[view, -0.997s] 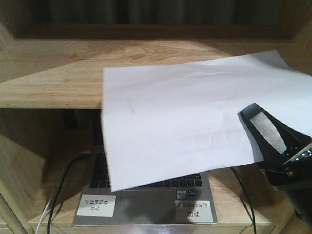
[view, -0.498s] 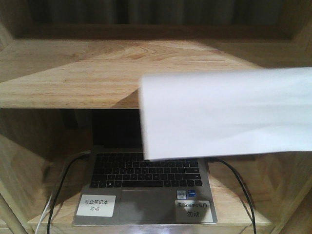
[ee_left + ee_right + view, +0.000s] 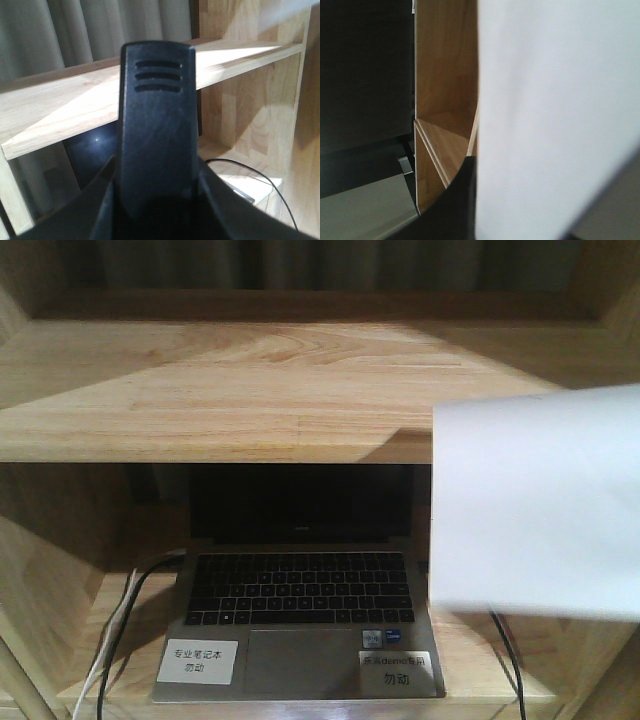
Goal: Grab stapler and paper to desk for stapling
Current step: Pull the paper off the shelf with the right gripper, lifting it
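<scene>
White paper (image 3: 535, 505), blurred, hangs at the right edge of the front view, held off the wood. It lies in front of the upper shelf board (image 3: 200, 390) and covers the right margin of the lower bay. Its left edge stands just right of the open laptop (image 3: 300, 615).

Right arm: in the right wrist view the sheet fills the right half of the frame. One black finger of the right gripper (image 3: 469, 200) meets the sheet's near edge at the bottom. The pincer appears to be clamped on the paper, though the sheet hides the closing faces. Pale shelf wood and the dark room beyond it lie to the left of the finger.

Left arm: the left gripper (image 3: 156, 125) is raised before the shelf and points at the board's front edge. Only a single broad black member with three slots shows, so whether it is parted or closed cannot be told.

Change from earlier frames: one second ago the sheet spread across the centre, over the laptop's screen and keyboard, with the right gripper visible at lower right. Half a second ago its left edge stood near mid-frame. Now it has shifted further right, and the whole keyboard and both white labels (image 3: 197, 661) are uncovered.
</scene>
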Tool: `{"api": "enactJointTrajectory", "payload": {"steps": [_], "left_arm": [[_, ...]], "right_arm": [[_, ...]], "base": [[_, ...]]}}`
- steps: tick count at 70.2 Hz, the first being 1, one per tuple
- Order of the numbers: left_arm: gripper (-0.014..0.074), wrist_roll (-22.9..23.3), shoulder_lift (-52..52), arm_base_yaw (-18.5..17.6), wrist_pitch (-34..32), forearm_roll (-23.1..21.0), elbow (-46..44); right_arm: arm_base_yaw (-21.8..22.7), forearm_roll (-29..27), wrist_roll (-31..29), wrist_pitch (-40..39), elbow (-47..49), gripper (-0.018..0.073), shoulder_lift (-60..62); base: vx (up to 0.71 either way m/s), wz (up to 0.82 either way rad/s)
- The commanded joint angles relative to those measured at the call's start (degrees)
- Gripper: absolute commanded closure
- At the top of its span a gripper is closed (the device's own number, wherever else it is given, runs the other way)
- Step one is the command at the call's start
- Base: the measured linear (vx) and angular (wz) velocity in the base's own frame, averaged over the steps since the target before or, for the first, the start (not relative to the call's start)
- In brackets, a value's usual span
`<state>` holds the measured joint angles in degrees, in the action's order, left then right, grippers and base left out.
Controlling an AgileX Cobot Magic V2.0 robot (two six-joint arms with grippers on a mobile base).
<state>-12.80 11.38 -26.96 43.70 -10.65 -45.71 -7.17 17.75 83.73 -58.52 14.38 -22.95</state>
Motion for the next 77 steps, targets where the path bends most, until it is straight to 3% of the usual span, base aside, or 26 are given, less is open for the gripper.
{"api": "enactJointTrajectory", "payload": {"steps": [1, 15, 77], "left_arm": [[0.0603, 0.03, 0.57, 0.0, -6.84, -0.98, -1.48], [0.0603, 0.03, 0.57, 0.0, -6.84, -0.98, -1.48], [0.0603, 0.03, 0.57, 0.0, -6.84, -0.98, -1.48]], "right_arm": [[0.5, -0.26, 1.66, -1.42, -0.63, 0.0565, 0.53], [0.5, -3.0, 1.86, -4.96, -3.93, 0.0565, 0.96], [0.5, -2.06, 1.8, -9.97, -4.03, 0.0565, 0.96]], "base": [[0.0, 0.0], [0.0, 0.0], [0.0, 0.0]]}}
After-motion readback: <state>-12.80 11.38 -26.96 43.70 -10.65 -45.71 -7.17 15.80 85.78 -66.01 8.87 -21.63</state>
